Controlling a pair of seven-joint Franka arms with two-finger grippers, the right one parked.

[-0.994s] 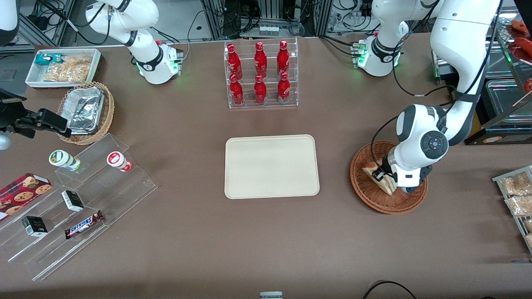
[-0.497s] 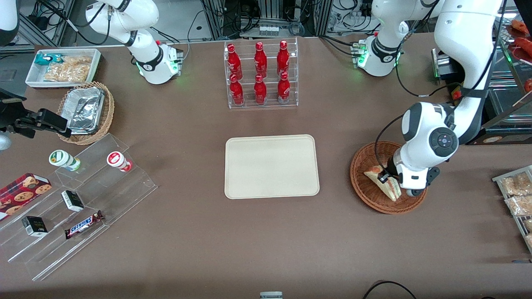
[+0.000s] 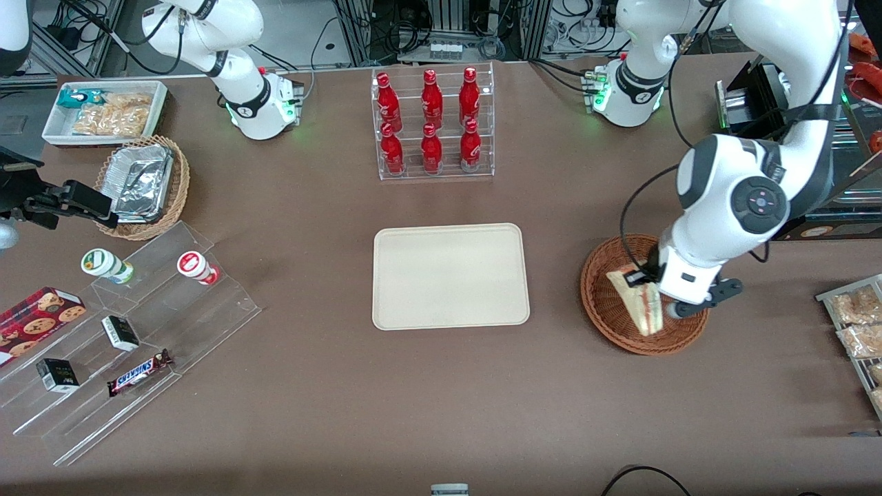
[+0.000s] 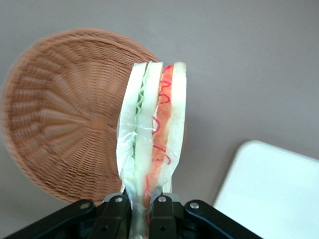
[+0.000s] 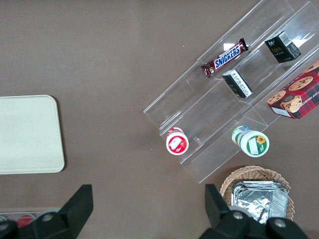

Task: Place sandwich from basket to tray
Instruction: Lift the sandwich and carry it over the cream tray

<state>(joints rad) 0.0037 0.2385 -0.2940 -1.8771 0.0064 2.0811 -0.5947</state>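
My left gripper (image 3: pixel 644 286) (image 4: pixel 141 209) is shut on the sandwich (image 3: pixel 641 306) (image 4: pixel 152 129), a wedge of white bread with green and red filling in clear wrap. The wedge hangs lifted above the reddish-brown wicker basket (image 3: pixel 606 313) (image 4: pixel 60 124), which shows nothing else inside it. The cream-beige tray (image 3: pixel 450 275) (image 4: pixel 274 194) (image 5: pixel 27 134) lies flat on the table beside the basket, toward the parked arm's end, with nothing on it.
A clear rack of red bottles (image 3: pixel 432 122) stands farther from the front camera than the tray. Bagged snacks (image 3: pixel 854 317) lie at the working arm's end. A tan basket with foil trays (image 3: pixel 141 182), a white snack bin (image 3: pixel 103 110) and clear stepped shelves (image 3: pixel 138 324) sit toward the parked arm's end.
The left gripper has risen out of the basket with the sandwich in it. The arm's wrist has lifted and swung upward; the sandwich now hangs clear of the basket floor.
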